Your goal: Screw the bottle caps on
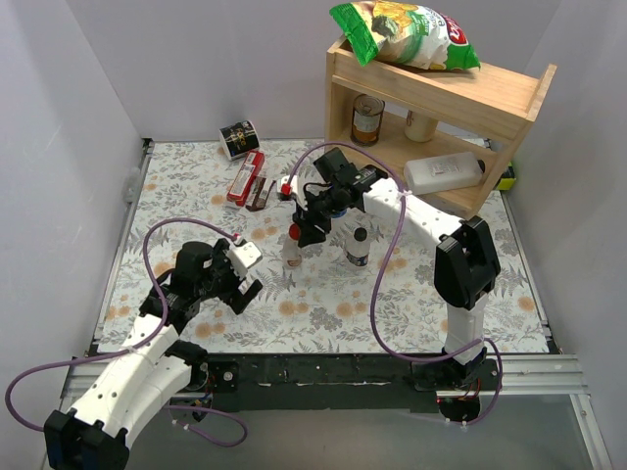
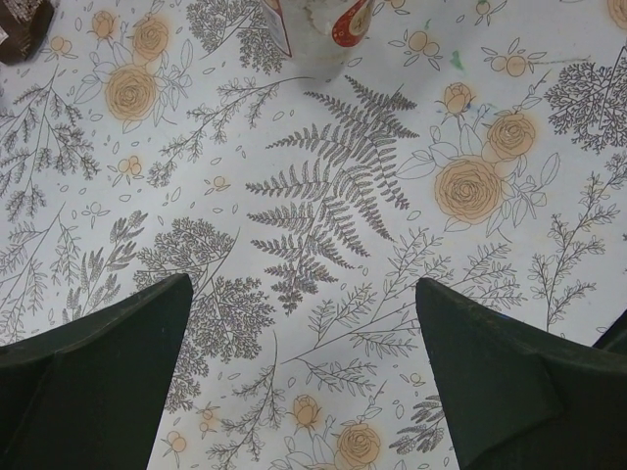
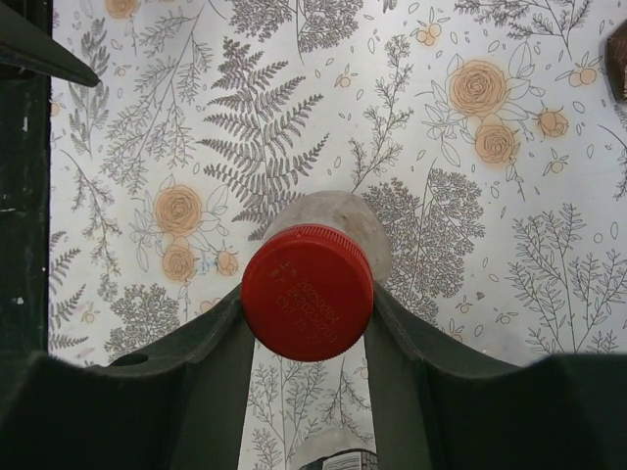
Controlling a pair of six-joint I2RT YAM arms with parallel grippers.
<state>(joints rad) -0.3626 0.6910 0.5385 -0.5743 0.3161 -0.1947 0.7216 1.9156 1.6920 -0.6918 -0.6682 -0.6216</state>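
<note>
— We see the red cap (image 3: 308, 292) as matt plastic, with fine raised lettering on its top.
— Agreed, and we read the bottle (image 3: 338, 217) beneath it as clear plastic, slightly cloudy. What about the table cover (image 2: 323, 215)?
— We take it for a smooth, matt printed sheet. We cannot tell whether it is cloth or vinyl.
— We'd call the shelf (image 1: 431, 93) pale, bare-looking wood, the snack bag (image 1: 407, 31) on it glossy film, and the can (image 1: 367, 119) shiny metal.

The left gripper (image 2: 302, 286) is being held wide open above the floral cloth (image 2: 460, 117), only cloth being seen between its jaws. A clear bottle (image 2: 312, 34) is being cropped by the top edge, and a dark object (image 2: 22, 22) by the upper left corner.
</note>
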